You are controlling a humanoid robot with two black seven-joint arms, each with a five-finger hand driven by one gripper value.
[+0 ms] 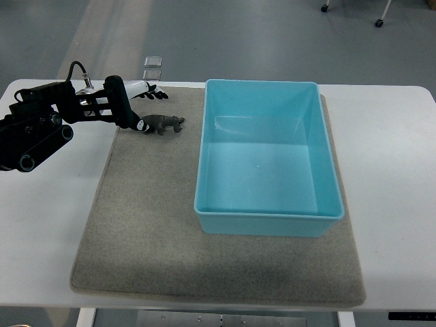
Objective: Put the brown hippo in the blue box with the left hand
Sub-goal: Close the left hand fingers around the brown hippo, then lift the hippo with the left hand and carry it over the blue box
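The left hand [129,105] enters from the left edge on a black arm [37,129] and sits over the far left corner of the grey mat [150,225]. Its fingers [126,112] are dark, with a white part behind them, and point toward the right. Whether they are apart or curled cannot be told from this view; they hold nothing that can be seen.

The brown hippo [163,124] stands on the mat just beyond the fingertips, on their right, its rear end touching or nearly touching the lowest fingertip; contact cannot be confirmed. Its head points right, toward the blue box [269,221].

The blue box lies further right of the fingers, past the hippo, resting on the mat. Hippo and box are near but apart.

Mat and box rest on a white table [395,170]. Two small clear squares [152,67] lie on the floor beyond the table, behind the fingers.
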